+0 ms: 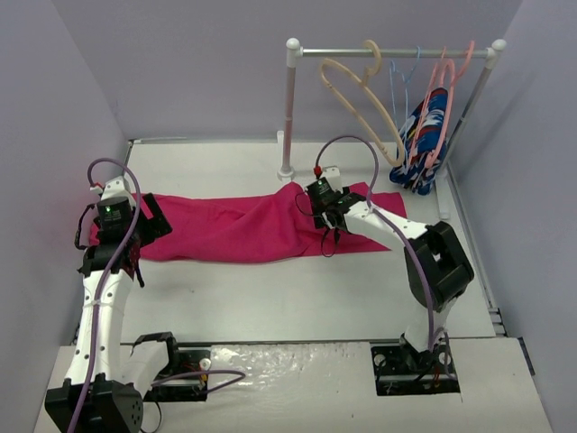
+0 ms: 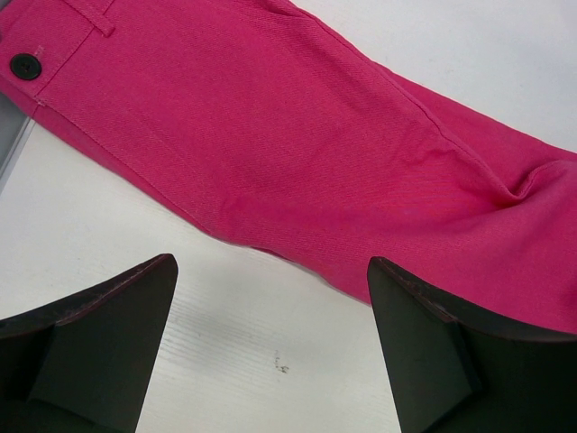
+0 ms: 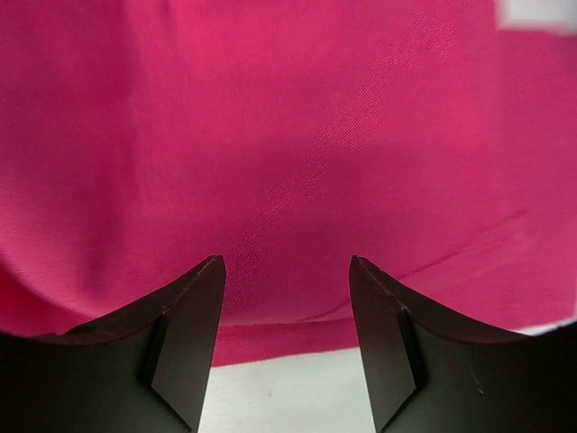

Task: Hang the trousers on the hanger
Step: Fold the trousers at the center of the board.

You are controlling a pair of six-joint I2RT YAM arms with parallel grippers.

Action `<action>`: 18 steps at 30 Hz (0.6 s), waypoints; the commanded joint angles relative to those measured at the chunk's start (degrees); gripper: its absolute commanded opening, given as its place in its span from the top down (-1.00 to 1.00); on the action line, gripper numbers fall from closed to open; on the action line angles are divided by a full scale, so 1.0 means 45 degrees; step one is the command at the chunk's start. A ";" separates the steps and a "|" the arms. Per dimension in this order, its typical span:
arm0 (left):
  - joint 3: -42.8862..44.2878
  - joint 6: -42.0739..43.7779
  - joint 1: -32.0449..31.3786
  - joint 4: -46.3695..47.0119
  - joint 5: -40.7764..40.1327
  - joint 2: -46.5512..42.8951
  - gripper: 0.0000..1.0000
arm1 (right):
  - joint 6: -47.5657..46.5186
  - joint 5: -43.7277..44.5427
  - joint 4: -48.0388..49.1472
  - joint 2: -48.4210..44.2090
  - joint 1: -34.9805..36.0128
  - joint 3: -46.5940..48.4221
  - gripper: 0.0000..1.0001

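White table (image 1: pixel 270 298), top view: trousers (image 1: pixel 225 233) flat, lengthwise; hanger (image 1: pixel 359 95) on rail (image 1: pixel 388 51), well apart.
Left wrist: left gripper (image 2: pixel 270 271) spread, empty, near waistband (image 2: pixel 63 32).
Right wrist: right gripper (image 3: pixel 287 262) spread above trousers.
I judge them soft, limp; pinch waistband edge.

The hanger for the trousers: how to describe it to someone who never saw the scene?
Find the clothes rail at the table's far right. The hanger is the leftmost one on it. It is thick and pale beige, unlike the thin blue wire hanger and salmon-pink hangers beside it.
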 commanded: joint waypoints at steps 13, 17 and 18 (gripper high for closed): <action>0.0345 0.0295 -0.0067 0.1147 0.1596 -0.0454 -0.69 | 0.2765 -0.3558 -0.0148 -0.1912 0.0701 -0.4719 -0.10; 0.0461 0.0463 -0.0546 0.1281 0.1895 -0.0433 -0.69 | 0.2938 -0.2986 -0.0495 -0.3456 0.0697 -0.5015 -0.11; 0.0560 0.0521 -0.0758 0.1225 0.1887 -0.0410 -0.69 | 0.2922 -0.2582 -0.0579 -0.3868 0.0638 -0.4960 -0.11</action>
